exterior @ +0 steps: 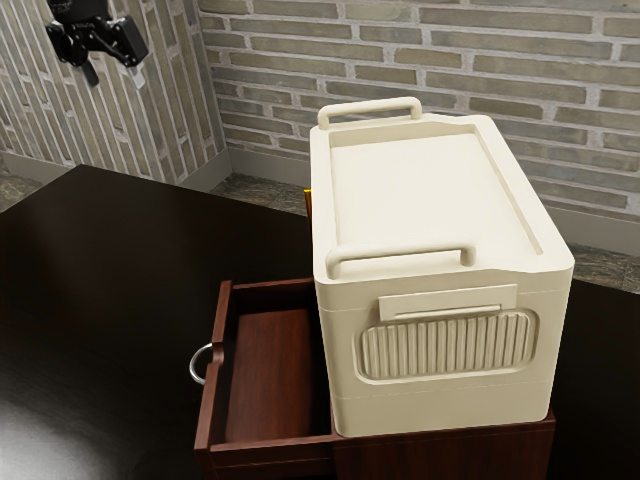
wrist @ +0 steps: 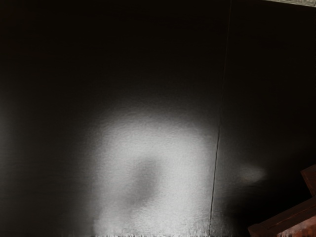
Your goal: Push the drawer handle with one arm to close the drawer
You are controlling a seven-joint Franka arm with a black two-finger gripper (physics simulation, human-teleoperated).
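One open drawer [exterior: 268, 365], one handle [exterior: 193, 366], one box [exterior: 450, 402], seemingly two parted fingers [exterior: 90, 75]

Bright glare pools on the dark table [wrist: 173, 148].

"What sort of place is this?"

"An indoor room, possibly in a home — the exact kind I can't tell. In the exterior view, a grey-beige brick wall [exterior: 500, 50] spans eleven to two o'clock; another [exterior: 165, 110] stands at ten."

"And lower down?"

"A plain grey baseboard [exterior: 265, 171] and mottled stone floor [exterior: 262, 190] at eleven — plus a glossy black table [exterior: 100, 250] at nine."
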